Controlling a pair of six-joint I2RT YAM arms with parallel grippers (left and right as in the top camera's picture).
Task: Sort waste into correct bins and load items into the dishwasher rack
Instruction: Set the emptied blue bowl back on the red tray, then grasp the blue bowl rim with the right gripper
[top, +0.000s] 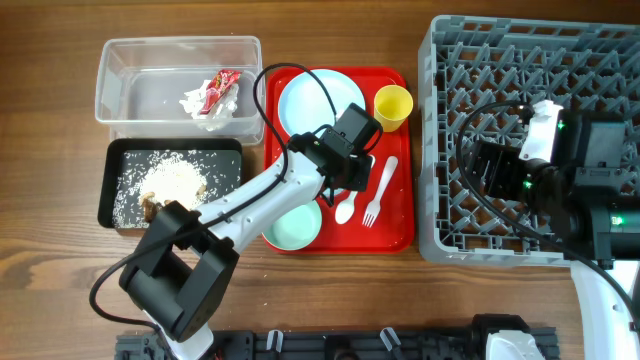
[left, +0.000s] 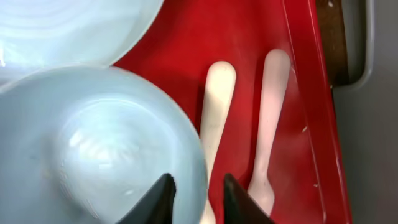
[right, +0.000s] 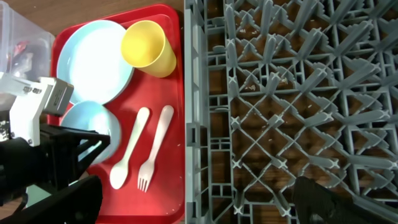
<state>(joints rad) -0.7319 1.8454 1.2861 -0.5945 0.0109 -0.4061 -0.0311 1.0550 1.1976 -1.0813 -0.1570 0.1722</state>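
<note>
Bowl (left: 93, 155) rim sits between my left gripper's (left: 198, 182) slightly parted jaws, beside the spoon (left: 217, 106); I see my right gripper (right: 199, 205) wide open over the rack (right: 298, 93).

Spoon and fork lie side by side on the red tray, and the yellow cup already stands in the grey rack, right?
No: the yellow cup stands on the red tray, beside the grey rack, not in it; the overhead view shows this. The spoon and fork do lie side by side on the tray.
</note>
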